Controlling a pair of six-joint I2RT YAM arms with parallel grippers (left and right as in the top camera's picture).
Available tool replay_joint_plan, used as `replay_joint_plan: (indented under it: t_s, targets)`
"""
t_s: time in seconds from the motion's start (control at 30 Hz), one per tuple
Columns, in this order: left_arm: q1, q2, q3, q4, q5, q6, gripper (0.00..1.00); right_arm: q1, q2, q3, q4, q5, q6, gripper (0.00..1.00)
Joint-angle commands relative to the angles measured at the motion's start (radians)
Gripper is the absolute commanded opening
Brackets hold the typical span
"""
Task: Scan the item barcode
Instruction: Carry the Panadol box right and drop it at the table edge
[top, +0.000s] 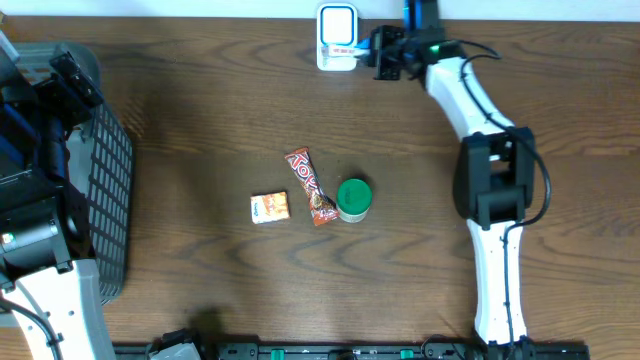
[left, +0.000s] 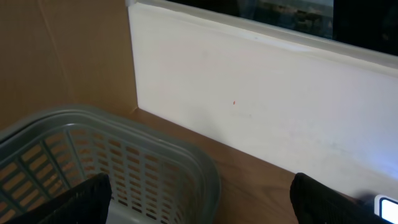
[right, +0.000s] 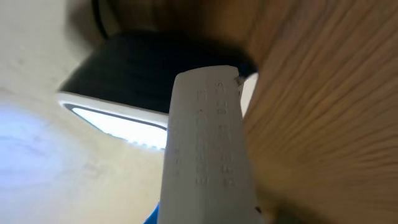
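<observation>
Right fingers (top: 381, 53) pinching white item (right: 205, 155), scanner (top: 337, 25) at table (top: 200, 120) edge

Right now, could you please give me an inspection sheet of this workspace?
Surface: wooden table, brown grain.
Job's things: scanner at the far edge, lit; thin white item held up to it.
Clutter: small orange box, candy bar and green-lidded can mid-table; grey basket at left.
Grippers: left gripper open above the basket; right gripper shut, apparently on the thin white item.
Cables: black cable looped along the right arm.
Surroundings: white board behind the table.
</observation>
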Motion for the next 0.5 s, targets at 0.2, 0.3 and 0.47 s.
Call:
replay_joint_plan:
  t_s: [0.2, 0.3, 0.47]
  targets:
    - [-0.003, 0.001, 0.004, 0.001, 0.01, -0.008, 0.91, -0.08, -0.245, 0.016, -0.51, 0.066, -0.378, 0.01]
    - [-0.003, 0.001, 0.004, 0.001, 0.01, -0.008, 0.91, -0.09, -0.34, 0.016, -0.724, 0.3, -0.436, 0.01]
    - [-0.003, 0.001, 0.004, 0.001, 0.01, -0.008, 0.91, -0.107, -0.487, 0.015, -1.048, 0.733, -0.478, 0.01]
